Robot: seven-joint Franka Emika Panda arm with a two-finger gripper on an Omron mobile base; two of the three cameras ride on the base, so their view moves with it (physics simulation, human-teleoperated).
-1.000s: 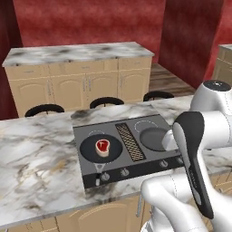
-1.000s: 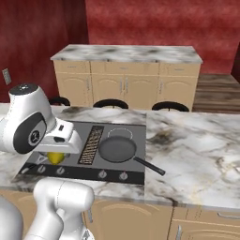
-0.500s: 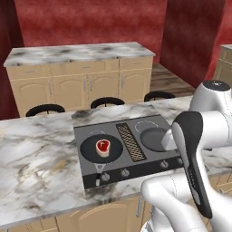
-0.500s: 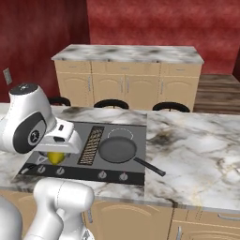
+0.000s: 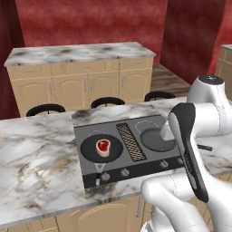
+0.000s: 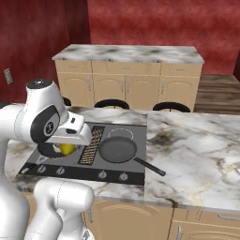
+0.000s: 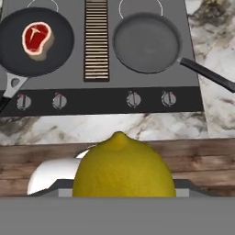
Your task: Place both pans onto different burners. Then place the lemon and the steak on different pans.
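I have the lemon [image 7: 123, 167] clamped in my pincer [image 7: 123, 193], its yellow bulk hiding my fingertips in the hand view; from the right base view it shows as a yellow spot [image 6: 67, 149] tucked under my hand, above the near edge of the cooktop [image 7: 147, 98]. I take the cooktop as my landmark. On its left front burner sits one pan [image 7: 55, 55] with the steak [image 7: 36, 38] lying flat inside it, red with a pale rim, near the pan's middle; this pan's handle reaches to the cooktop's front edge by the knobs [image 7: 133, 98]. On the right side of the cooktop sits the second pan [image 7: 147, 43], bare inside, its thin handle running out over the cooktop's right edge onto the marble bench [image 6: 197, 145]. Between the two pans runs the ribbed vent grille [image 7: 96, 41]. White burner rings [image 7: 140, 7] show at the cooktop's back edge behind each pan. Beyond the bench, well apart from the cooktop, black stools [image 5: 108, 102] stand before a row of tan cabinets [image 5: 81, 84] against a red wall.
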